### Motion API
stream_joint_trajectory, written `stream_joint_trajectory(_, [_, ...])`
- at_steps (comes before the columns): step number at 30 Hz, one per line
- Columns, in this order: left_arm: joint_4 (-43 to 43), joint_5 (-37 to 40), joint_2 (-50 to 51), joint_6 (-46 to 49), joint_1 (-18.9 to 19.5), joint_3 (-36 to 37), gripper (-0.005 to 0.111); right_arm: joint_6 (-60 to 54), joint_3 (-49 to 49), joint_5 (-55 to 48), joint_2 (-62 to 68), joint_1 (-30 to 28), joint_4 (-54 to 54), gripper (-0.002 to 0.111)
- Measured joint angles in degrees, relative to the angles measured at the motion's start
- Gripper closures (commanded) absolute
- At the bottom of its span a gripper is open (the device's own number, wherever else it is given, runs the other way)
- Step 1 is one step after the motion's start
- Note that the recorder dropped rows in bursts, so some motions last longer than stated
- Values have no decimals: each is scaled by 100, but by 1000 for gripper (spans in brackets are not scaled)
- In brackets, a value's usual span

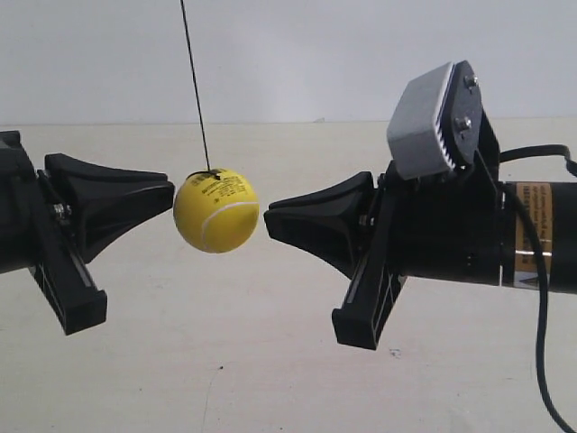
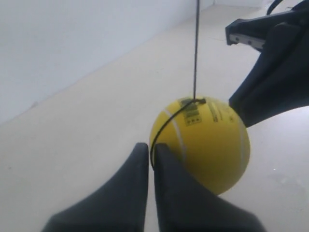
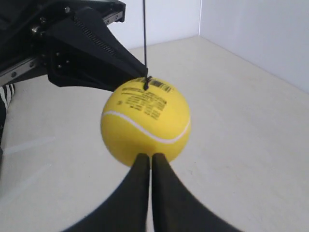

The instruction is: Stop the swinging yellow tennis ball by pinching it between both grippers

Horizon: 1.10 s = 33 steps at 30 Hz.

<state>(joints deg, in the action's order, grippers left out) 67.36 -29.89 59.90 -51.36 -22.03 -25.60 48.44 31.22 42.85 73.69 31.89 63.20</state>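
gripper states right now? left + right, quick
Left gripper: closed, jaws together, tips against the yellow tennis ball.
Right gripper: closed, jaws together, tips at the ball's opposite side.

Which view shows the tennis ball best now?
Exterior view: the yellow tennis ball hangs whole, nothing covering it. Left wrist view: the left pincer covers part. Right wrist view: label and seam clear, the right pincer covers one edge.

Black wedge pincer (image 1: 269, 215), grey ribbed block (image 1: 422, 119), black cable (image 1: 542, 316)
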Motion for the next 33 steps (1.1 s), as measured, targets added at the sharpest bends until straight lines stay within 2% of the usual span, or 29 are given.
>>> stream_joint_trajectory(5, [0, -366, 106, 54, 0, 0, 102, 0, 0, 128, 0, 0, -25, 108])
stream_joint_trajectory(33, [37, -364, 370, 64, 0, 0, 102, 148, 0, 249, 0, 0, 98, 108])
